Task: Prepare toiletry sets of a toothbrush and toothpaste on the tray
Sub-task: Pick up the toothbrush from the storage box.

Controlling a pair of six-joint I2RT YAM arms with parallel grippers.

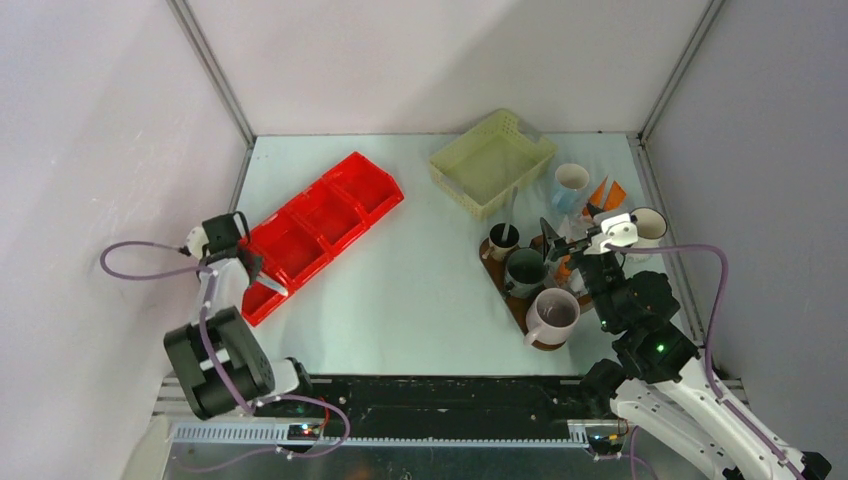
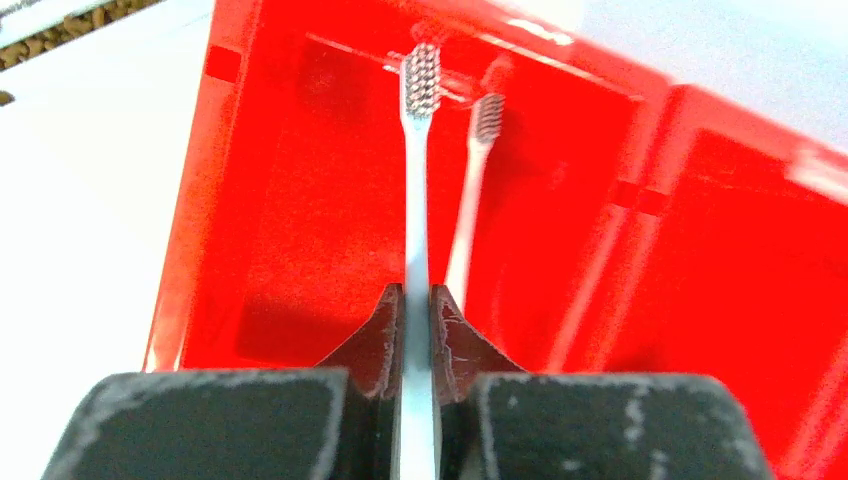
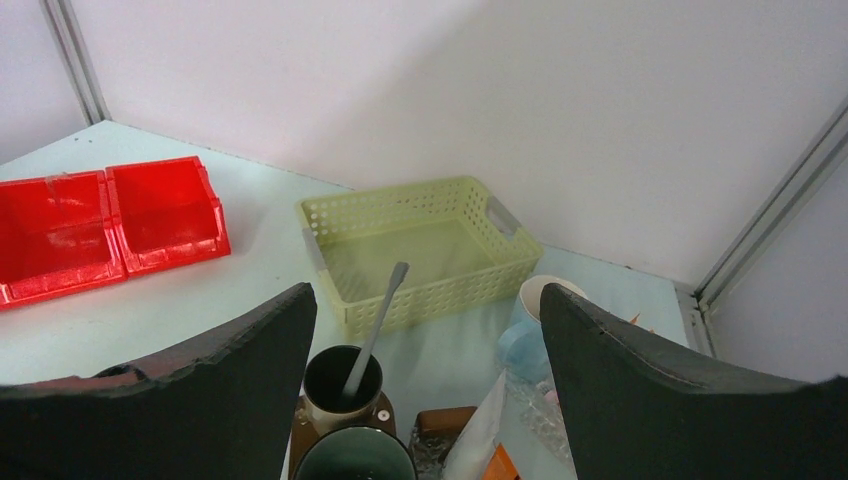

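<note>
The dark brown oval tray [image 1: 515, 298] holds a small dark brown mug [image 1: 502, 242] with a white toothbrush [image 3: 376, 325] standing in it, a dark green mug [image 1: 526, 270] and a mauve-grey mug [image 1: 553, 316]. An orange tube [image 1: 563, 269] lies beside the green mug. My right gripper [image 1: 570, 232] is open and empty above the tray's right side, with the brown mug [image 3: 343, 385] and green mug [image 3: 355, 460] below it. My left gripper [image 2: 417, 300] is shut on a slim white toothbrush [image 2: 417, 190] over the red bin [image 2: 300, 200]. A second toothbrush [image 2: 470, 200] lies beside it.
The red compartmented bin [image 1: 320, 225] lies at the left. A pale yellow mesh basket [image 1: 492, 160] stands at the back. A light blue mug [image 1: 571, 186], a white mug [image 1: 648, 228] and orange tubes [image 1: 606, 192] sit right of the tray. Walls close in on three sides.
</note>
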